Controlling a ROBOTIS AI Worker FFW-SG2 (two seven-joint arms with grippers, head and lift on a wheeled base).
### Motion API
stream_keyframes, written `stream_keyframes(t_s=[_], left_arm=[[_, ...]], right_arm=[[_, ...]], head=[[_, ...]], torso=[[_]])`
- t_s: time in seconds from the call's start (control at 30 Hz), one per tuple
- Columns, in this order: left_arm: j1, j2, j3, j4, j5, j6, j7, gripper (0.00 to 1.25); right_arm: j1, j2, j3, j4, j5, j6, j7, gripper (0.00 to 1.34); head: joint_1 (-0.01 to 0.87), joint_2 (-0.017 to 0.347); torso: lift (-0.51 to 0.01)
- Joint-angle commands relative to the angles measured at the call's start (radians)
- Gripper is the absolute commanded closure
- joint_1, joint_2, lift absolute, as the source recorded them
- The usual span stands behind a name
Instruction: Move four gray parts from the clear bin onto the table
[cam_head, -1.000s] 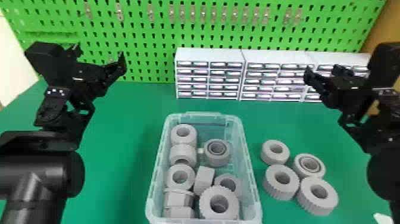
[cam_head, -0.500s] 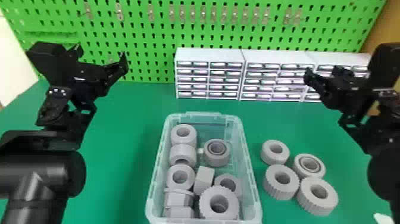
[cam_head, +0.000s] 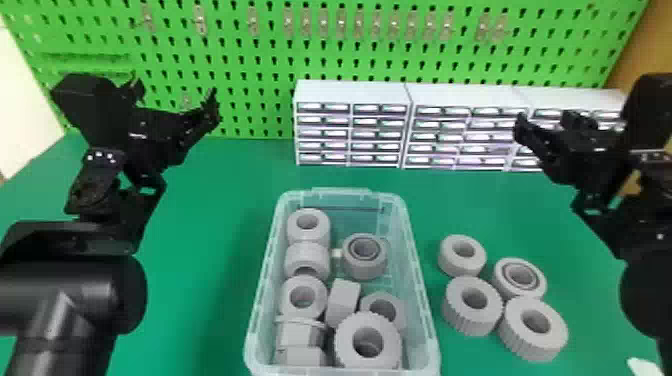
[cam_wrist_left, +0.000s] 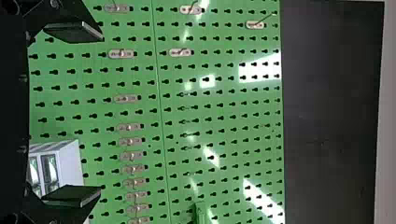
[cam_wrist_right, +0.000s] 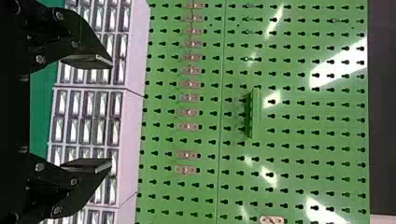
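Four gray parts stand in a tight cluster on the table (cam_head: 210, 200), just beside the robot's right-hand side of the clear bin (cam_head: 424, 305): a smooth ring (cam_head: 446, 260), a ring with a dark inner circle (cam_head: 502, 287), and two ribbed rings nearer the robot, (cam_head: 457, 317) and (cam_head: 520, 342). All four are thick and matte, holes facing up. The bin's near end runs into the bottom edge, so its lowest contents are hard to make out. Inside, a large ribbed ring (cam_head: 345, 342) partly covers a nut-like part (cam_head: 397, 310), leaving its full outline hidden. Beside them is a flat-faced block (cam_head: 343, 300); farther back is another dark-circled ring (cam_head: 367, 270). Along the robot's left wall of the bin, three plain rings (cam_head: 308, 237) line up, the middle one tilted with its hole partly concealed, and some faceted pieces (cam_head: 300, 335) overlap at the near end. A pale scrap (cam_head: 336, 253) between rings is too small to identify. Both end effectors are released, empty and spread apart: the left end effector (cam_head: 175, 90) is raised over the table's left side, the right end effector (cam_head: 542, 117) over its right, obscuring some of the white drawer units (cam_head: 350, 90). Behind rises a green pegboard (cam_head: 240, 45). A white object (cam_head: 643, 367) is cut off at the near right.
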Motion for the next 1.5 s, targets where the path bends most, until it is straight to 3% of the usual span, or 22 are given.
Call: stream_keyframes(t_s=[0.0,0.63,1.03,1.47], left_arm=[[0.000,0.001,0.000,0.000,0.001,0.000,0.000,0.13],[0.002,-0.001,0.003,0.000,0.001,-0.003,0.000,0.13],[0.005,0.001,0.005,0.000,0.001,-0.003,0.000,0.13],[0.002,0.001,0.009,0.000,0.001,-0.008,0.000,0.13]], right_arm=[[0.000,0.000,-0.003,0.000,0.000,-0.001,0.000,0.51],[0.012,0.007,-0.014,-0.002,0.017,-0.020,0.000,0.51],[0.005,-0.003,0.017,-0.002,0.057,-0.030,0.000,0.51],[0.002,0.000,0.008,0.000,0.023,-0.029,0.000,0.51]], head=[[0.678,0.034],[0.678,0.034],[0.678,0.034],[0.678,0.034]], torso=[[-0.050],[-0.050],[-0.050],[-0.050]])
